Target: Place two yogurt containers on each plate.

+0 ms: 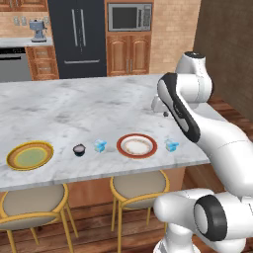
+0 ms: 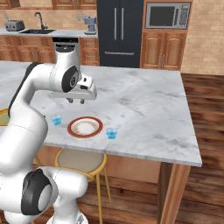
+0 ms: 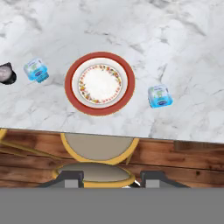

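Here, boxy tubs (image 3: 160,96) flank the round red-rimmed plate (image 3: 99,83).

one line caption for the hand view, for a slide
Red-rimmed plate empty on the marble counter, a blue yogurt tub on either side, dark cup at the edge.

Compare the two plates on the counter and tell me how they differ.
The left plate has a golden-yellow rim and a pale green centre; the right plate has a red-orange rim and a white centre with a small flowered ring. The right plate has a pale-blue tub on each side; the left plate's nearest neighbour is the dark cup. Both are round, lie flat near the counter's front edge, and hold nothing.
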Controlling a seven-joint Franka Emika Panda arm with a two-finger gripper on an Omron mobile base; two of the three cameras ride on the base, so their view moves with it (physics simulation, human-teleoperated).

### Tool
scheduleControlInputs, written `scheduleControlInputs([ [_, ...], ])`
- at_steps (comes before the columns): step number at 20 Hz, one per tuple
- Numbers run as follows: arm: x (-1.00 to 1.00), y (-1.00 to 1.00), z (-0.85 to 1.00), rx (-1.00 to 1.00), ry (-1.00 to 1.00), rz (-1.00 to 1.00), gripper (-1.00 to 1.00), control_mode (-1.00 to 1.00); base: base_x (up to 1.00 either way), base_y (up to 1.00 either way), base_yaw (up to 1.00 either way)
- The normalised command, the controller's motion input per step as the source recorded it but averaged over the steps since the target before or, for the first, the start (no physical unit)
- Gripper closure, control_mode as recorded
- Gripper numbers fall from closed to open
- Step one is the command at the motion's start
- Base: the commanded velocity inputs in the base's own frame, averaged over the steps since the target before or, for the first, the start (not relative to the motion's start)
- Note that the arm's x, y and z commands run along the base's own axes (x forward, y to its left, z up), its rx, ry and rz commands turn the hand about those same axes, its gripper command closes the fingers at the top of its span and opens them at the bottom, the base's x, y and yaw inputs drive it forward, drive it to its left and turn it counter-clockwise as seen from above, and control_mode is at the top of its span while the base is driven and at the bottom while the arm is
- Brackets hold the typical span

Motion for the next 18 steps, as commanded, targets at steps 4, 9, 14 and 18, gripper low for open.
scheduleControlInputs([
  [4,0.00,-0.04,-0.09,0.00,0.00,0.00,-1.00,-1.00,0.00,0.00,0.00],
  [9,0.06,-0.52,-0.36,0.00,0.00,0.00,-1.00,-1.00,0.00,0.00,0.00],
  [14,0.11,-0.58,-0.43,0.00,0.03,0.00,-1.00,-1.00,0.00,0.00,0.00],
  [18,0.20,-0.26,-0.30,0.00,0.01,0.00,-1.00,-1.00,0.00,0.00,0.00],
])
